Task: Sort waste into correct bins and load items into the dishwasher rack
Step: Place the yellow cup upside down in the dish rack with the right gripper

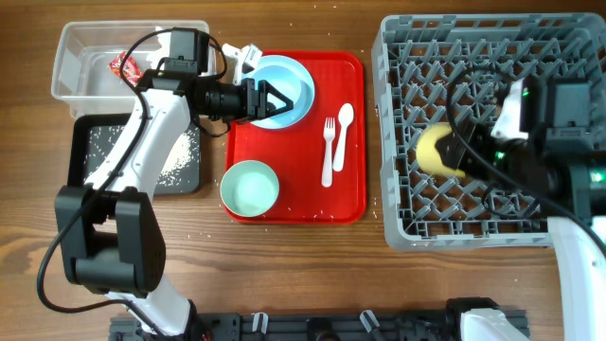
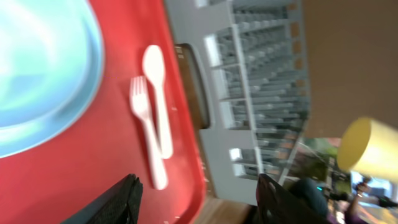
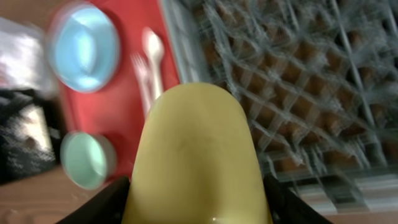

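Note:
My right gripper (image 1: 453,152) is shut on the small yellow cup (image 1: 433,148) and holds it over the left part of the grey dishwasher rack (image 1: 473,227). In the right wrist view the cup (image 3: 196,149) fills the space between the fingers. My left gripper (image 1: 282,101) is open and empty over the pale blue plate (image 1: 294,76) on the red tray (image 1: 294,204). A blue-green bowl (image 1: 249,188), the white fork (image 1: 329,152) and the spoon (image 1: 343,123) lie on the tray. The left wrist view shows the fork (image 2: 146,130) and spoon (image 2: 158,93).
The clear tub (image 1: 80,52) at the back left holds the red wrapper (image 1: 125,66). The black tray (image 1: 104,142) in front of it holds white grains. A few grains are scattered on the wooden table.

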`<state>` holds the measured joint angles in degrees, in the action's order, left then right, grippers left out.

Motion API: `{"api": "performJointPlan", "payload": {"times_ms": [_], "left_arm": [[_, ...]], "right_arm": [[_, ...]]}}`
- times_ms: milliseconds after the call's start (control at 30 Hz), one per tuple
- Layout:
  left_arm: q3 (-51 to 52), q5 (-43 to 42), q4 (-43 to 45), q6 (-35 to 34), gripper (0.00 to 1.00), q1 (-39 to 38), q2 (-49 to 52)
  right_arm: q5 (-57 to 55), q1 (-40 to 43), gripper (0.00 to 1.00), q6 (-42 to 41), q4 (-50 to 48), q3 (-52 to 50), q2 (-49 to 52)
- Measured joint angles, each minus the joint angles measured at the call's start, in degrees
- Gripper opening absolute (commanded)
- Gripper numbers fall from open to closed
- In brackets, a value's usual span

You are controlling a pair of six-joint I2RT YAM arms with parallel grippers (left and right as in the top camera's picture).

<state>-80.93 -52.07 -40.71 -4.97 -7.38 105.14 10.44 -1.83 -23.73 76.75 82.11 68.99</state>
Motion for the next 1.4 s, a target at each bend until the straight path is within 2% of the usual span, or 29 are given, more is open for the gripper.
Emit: {"api": "performJointPlan", "payload": {"times_ms": [133,300,467,600,833,1100,1300,1400], "left_arm": [[0.0,3.5,-0.2,0.0,0.6,0.0,0.0],[0.0,5.8,-0.2,0.0,0.6,0.0,0.0],[0.0,6.5,-0.3,0.0,0.61,0.0,0.0],[0.0,7.3,-0.4,0.0,0.61,0.0,0.0],[0.0,7.5,-0.4,0.0,0.61,0.0,0.0],[0.0,7.5,-0.4,0.0,0.61,0.0,0.0],[0.0,7.5,-0.5,0.0,0.61,0.0,0.0],[0.0,7.5,-0.5,0.0,0.61,0.0,0.0]], "right_arm": [[-1.6,0.0,0.36,0.2,5.9,-0.1,4.9],[-2.7,0.0,0.36,2.0,8.1,-1.9,11.5],[-3.0,-1.3,0.36,3.0,7.7,-6.8,14.8],[-3.0,-3.6,0.38,3.0,3.5,-12.2,15.6],[-3.0,-3.8,0.68,3.0,0.7,-15.3,15.6],[-3.2,-3.8,0.71,2.8,-2.3,-15.3,15.6],[-3.2,-3.8,0.88,3.0,-2.5,-15.3,15.6],[-3.2,-3.8,0.89,3.5,-2.1,-15.3,15.6]]}}
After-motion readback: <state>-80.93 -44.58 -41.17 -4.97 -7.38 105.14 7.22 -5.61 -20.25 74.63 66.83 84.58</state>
